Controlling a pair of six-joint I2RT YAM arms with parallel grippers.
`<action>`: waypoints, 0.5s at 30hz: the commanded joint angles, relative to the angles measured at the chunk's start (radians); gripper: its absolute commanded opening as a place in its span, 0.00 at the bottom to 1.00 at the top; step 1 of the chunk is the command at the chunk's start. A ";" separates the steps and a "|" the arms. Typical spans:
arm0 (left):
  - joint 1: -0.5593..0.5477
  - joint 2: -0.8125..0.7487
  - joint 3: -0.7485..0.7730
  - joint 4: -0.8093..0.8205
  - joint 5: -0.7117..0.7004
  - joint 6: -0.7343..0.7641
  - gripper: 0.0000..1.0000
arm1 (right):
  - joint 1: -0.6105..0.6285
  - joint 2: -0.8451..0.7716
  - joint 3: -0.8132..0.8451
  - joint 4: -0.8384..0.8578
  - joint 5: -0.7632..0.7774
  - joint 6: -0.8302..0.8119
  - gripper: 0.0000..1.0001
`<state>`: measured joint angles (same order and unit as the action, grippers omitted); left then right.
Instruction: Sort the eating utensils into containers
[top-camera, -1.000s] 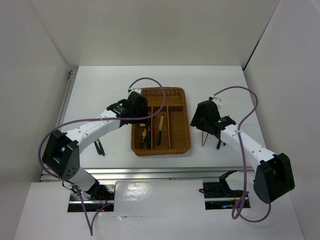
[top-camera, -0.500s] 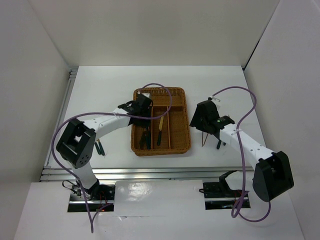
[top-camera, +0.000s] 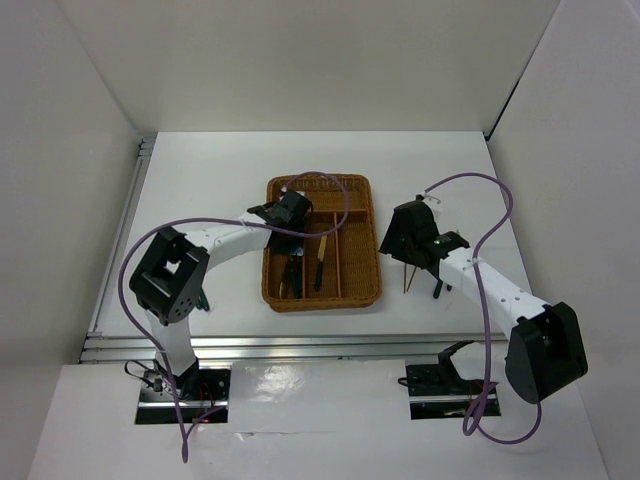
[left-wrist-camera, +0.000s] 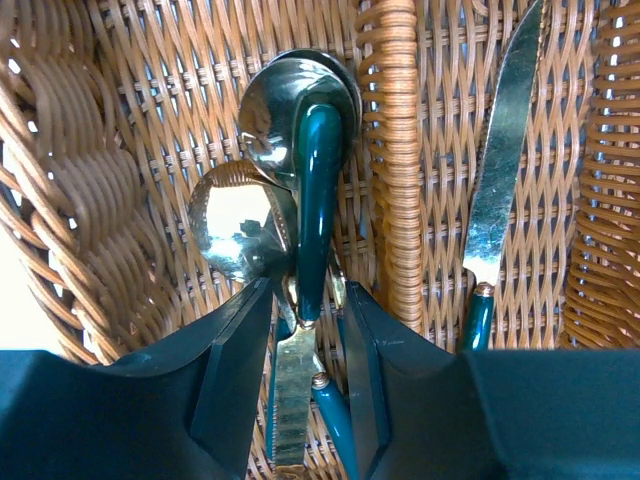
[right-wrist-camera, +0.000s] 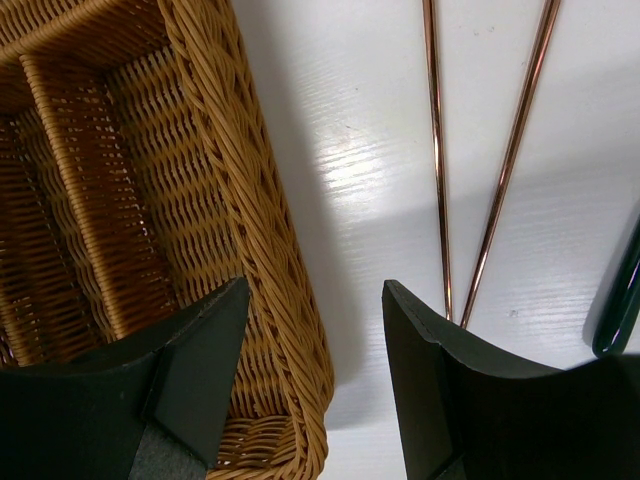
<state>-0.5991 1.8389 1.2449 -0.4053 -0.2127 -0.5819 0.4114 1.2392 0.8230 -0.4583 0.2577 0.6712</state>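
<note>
1. Left wrist view is showing the left fingers (left-wrist-camera: 230, 390) standing slightly spread on either side of the blade end of the dark green handle (left-wrist-camera: 312, 190) of a serrated knife. They are not visibly pressing it, so it is looking not yet pinched.
2. That knife is lying in the leftmost long slot of the rectangular brown woven wicker tray (top-camera: 372, 250). Its handle is lying across gold spoon bowls (left-wrist-camera: 235, 225), and its gold serrated blade (left-wrist-camera: 290, 400) is showing between the fingers in the same slot.
3. The handle seems to be angling upward off the pile. If a finger is brushing it while closing in, the knife could be dragged out or tipped over the woven divider (left-wrist-camera: 390, 150) into the neighbouring slot, where a slim gold knife (left-wrist-camera: 500, 170) is lying.
4. The right fingers (right-wrist-camera: 190, 370) are spread wide and holding nothing, hovering near the tray's right wall. Two thin tan chopsticks (right-wrist-camera: 437, 150) are lying on the white surface (right-wrist-camera: 370, 200) just beside the tray.
5. Coming down from here, one right finger is risking striking the wicker wall and shoving the tray. The chopsticks are lying flat and slightly apart, so a closing grip may be catching only one or flicking both aside.
</note>
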 joint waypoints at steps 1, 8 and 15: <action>-0.004 0.040 0.036 0.033 -0.010 -0.015 0.48 | -0.006 0.002 -0.013 0.040 0.012 -0.012 0.64; -0.013 0.095 0.067 0.023 -0.019 -0.015 0.42 | -0.006 0.002 -0.013 0.040 0.012 -0.002 0.64; -0.013 0.114 0.076 0.023 -0.019 -0.024 0.29 | -0.006 0.002 -0.022 0.030 0.012 -0.002 0.64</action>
<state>-0.6075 1.8973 1.3159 -0.4202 -0.2386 -0.5838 0.4114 1.2392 0.8165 -0.4564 0.2577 0.6716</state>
